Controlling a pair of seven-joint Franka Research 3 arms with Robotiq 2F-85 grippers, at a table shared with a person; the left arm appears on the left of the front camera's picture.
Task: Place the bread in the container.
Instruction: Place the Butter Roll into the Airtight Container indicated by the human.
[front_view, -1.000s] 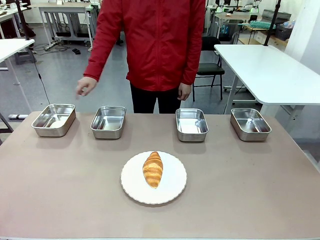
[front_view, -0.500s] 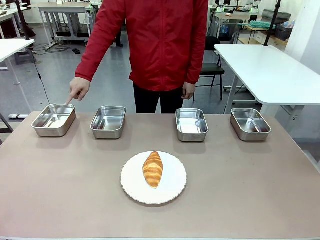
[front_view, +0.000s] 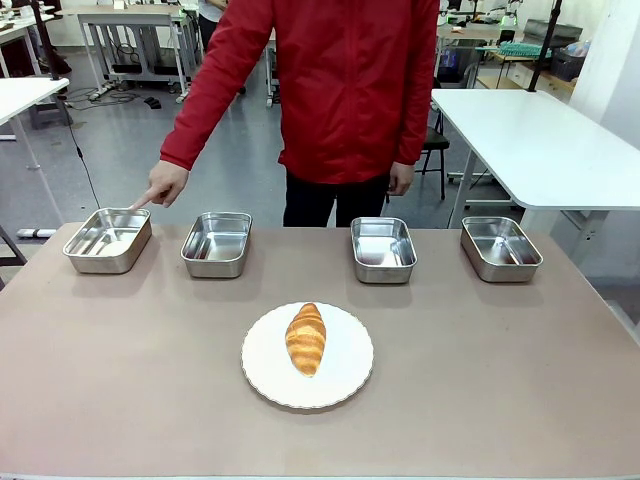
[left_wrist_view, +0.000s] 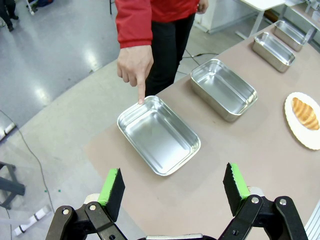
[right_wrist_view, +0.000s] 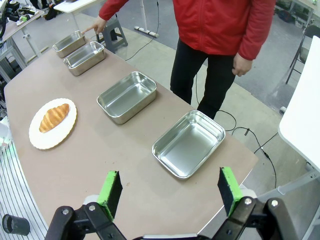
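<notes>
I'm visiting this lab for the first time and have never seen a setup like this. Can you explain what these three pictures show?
The front picture looks across a brown table from the robot's side at a person in a red jacket. The other two come from cameras on the robot's wrists. The black fingers with green pads at the bottom are the left gripper and right gripper, both open and empty. A croissant lies on a white plate. The person's hand points at the pan at the robot's far left; three matching pans complete the row.
</notes>
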